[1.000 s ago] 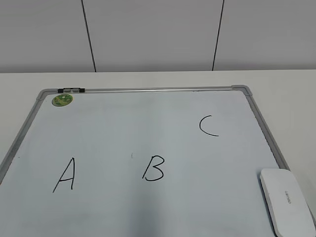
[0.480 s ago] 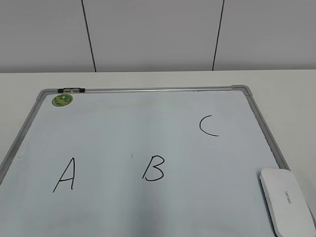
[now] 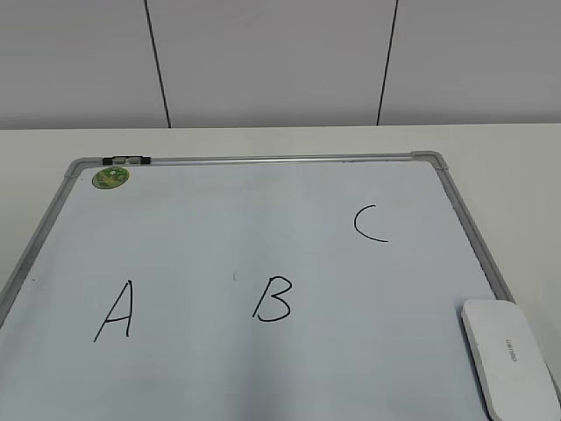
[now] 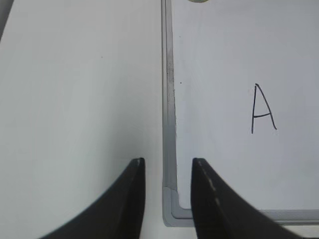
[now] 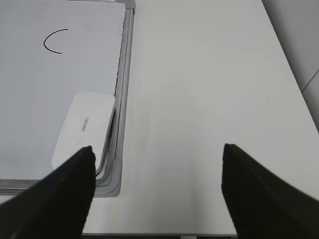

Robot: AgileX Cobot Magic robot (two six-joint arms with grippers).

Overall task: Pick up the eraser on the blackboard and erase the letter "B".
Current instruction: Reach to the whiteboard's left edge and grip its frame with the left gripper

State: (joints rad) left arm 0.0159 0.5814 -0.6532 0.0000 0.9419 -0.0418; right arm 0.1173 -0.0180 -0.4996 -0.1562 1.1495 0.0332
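**Eraser not yet picked up**

My right gripper [image 5: 157, 164] hangs spread wide and empty above the bare table [image 5: 199, 74], just right of the eraser [image 5: 83, 130], probably lining up for the pick. My left gripper [image 4: 167, 172] is parted only a little, holding nothing, over the near left corner of the blackboard [image 4: 168, 99] beside the "A" [image 4: 262, 108].

The eraser is a glossy white rounded block with tiny grey lettering, lying flat by the board's right frame. The letter "B" [image 3: 273, 300], thin black strokes, sits whole mid-board between "A" and "C" [image 3: 369, 223].
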